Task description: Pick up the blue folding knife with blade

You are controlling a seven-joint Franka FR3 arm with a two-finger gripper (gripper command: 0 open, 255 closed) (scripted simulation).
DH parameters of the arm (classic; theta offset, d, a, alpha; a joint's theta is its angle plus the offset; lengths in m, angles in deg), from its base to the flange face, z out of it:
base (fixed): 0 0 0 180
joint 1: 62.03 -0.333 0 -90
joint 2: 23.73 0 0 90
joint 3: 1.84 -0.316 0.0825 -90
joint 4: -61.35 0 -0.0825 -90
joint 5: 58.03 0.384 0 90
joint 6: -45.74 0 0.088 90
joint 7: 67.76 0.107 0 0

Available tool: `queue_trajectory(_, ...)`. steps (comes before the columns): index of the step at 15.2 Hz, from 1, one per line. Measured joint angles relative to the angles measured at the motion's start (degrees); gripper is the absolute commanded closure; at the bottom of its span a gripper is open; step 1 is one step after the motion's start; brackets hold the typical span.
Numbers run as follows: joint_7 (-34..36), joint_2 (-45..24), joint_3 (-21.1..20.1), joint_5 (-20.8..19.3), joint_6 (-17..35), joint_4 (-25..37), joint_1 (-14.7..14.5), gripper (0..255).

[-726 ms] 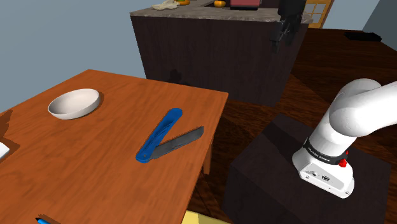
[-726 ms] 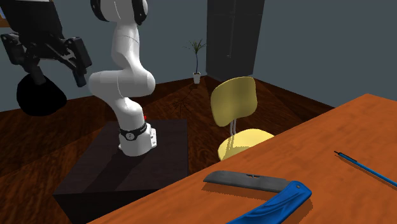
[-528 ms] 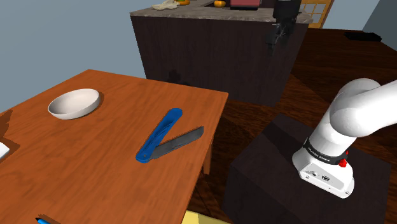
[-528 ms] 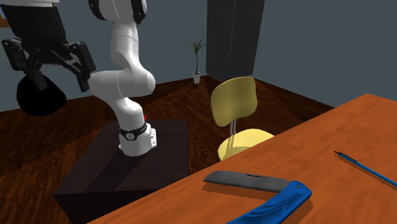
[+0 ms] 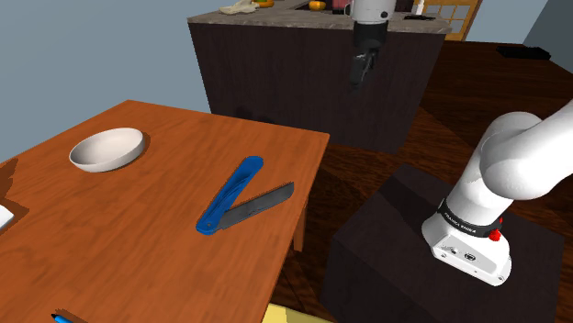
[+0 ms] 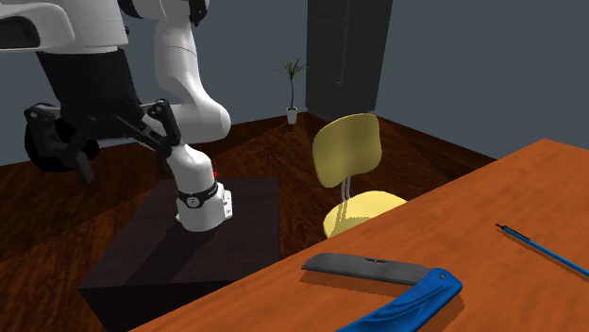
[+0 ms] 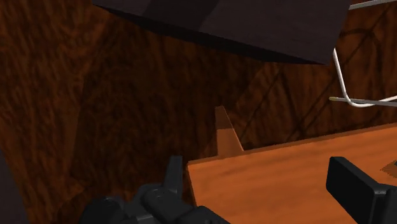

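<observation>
Blue for the handle and dark grey for the blade (image 5: 262, 200) of the folding knife (image 5: 230, 194). Lies flat on the orange-brown wooden table (image 5: 119, 229), opened into a thin V. Sits close to the table's right edge in the shoulder view, with the blue handle reaching toward the far side and the blade pointing right. Rests well apart from the white bowl (image 5: 107, 149) at the far left of the table. Same knife (image 6: 411, 302) low down and near in the second exterior view, with a thin blue pen (image 6: 543, 250) on the table off to its right and a yellow chair (image 6: 349, 151) past the table's edge. Black claw (image 5: 358, 72) up high in the shoulder view, past the table's far right corner and in front of a big dark counter (image 5: 294, 83), well apart from the knife. Spread wide, with its two fingers (image 6: 85, 168) far from each other. From the wrist view, claw (image 7: 264, 181) looking down at one corner of the table, over a dark brown wooden floor (image 7: 95, 95). White arm (image 5: 514, 165) bent over its dark box stand (image 5: 395, 266), to the right of the table.
</observation>
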Motion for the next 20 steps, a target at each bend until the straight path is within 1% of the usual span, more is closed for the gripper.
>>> queue_trajectory(9,-8.6,-12.3,-3.4,2.0,11.4,2.3,-6.9,0)
queue_trajectory(12,-11.2,-17.1,-4.9,2.5,14.3,4.7,-9.1,0)
queue_trajectory(14,-12.4,-19.3,-6.4,2.9,16.1,5.4,-10.7,0)
queue_trajectory(20,-17.8,-25.8,-9.5,3.2,21.3,7.6,-14.5,0)
